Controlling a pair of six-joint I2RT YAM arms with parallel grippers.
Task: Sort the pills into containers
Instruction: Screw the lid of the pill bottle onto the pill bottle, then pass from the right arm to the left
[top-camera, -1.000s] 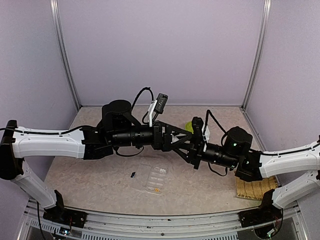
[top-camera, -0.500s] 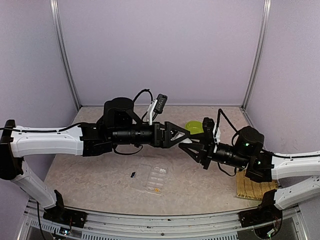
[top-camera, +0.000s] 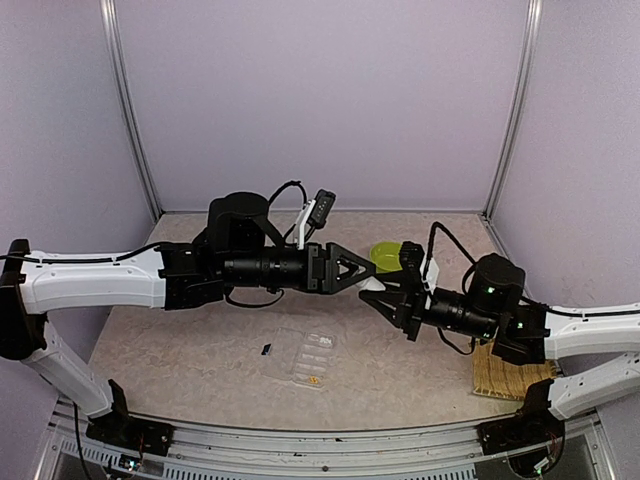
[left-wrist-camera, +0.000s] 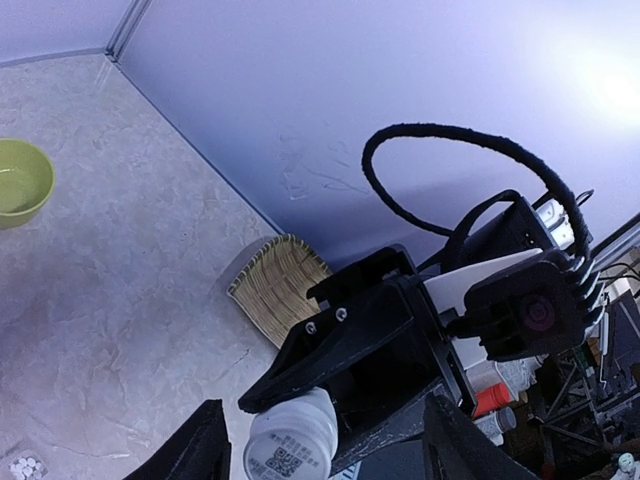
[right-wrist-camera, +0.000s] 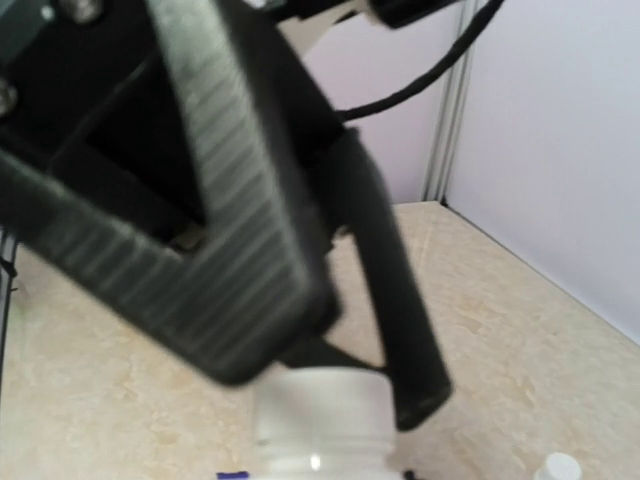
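Right end effector (top-camera: 377, 294) clamps white bottle (left-wrist-camera: 290, 440), left end effector (top-camera: 367, 271) spread around it; pill box (top-camera: 305, 356) lies well apart.

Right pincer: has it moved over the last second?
Yes. The right pincer, gripping a white bottle, has drawn back to the right, uncovering most of the lime-green bowl behind it.

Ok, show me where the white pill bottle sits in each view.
Top external: the white pill bottle is mid-frame, where the two arms meet.
Left wrist: bottom centre, label towards the camera.
Right wrist: bottom centre, cut off by the edge.
Shared landmark: the lime-green bowl, just behind the bottle from above and at the left edge in the left wrist view; not in the right wrist view.
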